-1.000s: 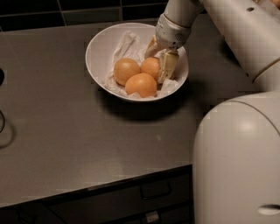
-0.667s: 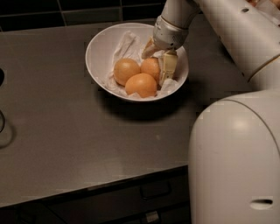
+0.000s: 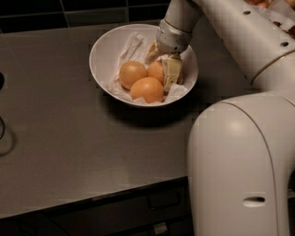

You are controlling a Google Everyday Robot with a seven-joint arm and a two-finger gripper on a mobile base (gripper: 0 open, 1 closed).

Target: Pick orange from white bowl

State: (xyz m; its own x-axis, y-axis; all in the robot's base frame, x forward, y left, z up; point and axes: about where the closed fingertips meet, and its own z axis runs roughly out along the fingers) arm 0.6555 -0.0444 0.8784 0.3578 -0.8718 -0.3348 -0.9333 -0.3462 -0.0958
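Note:
The white bowl (image 3: 103, 44), lined with crumpled white paper, stands on the dark counter and holds three oranges. My gripper (image 3: 162, 63) reaches down into its right side. It is open, with one finger (image 3: 172, 72) to the right of the back-right orange (image 3: 156, 73) and the other behind its upper left. That orange rests in the bowl between the fingers, partly hidden by them. A paler orange (image 3: 132, 73) lies to its left and a bright one (image 3: 147, 89) in front.
The grey counter (image 3: 69, 138) runs to a front edge with drawers below. My white arm and base (image 3: 235, 170) fill the right side. A dark object (image 3: 2, 81) sits at the left edge. Something with red pieces (image 3: 276, 9) shows at the top right.
The gripper has shifted slightly left inside the bowl, bringing its right finger closer to the back-right orange. The oranges and the bowl have not moved.

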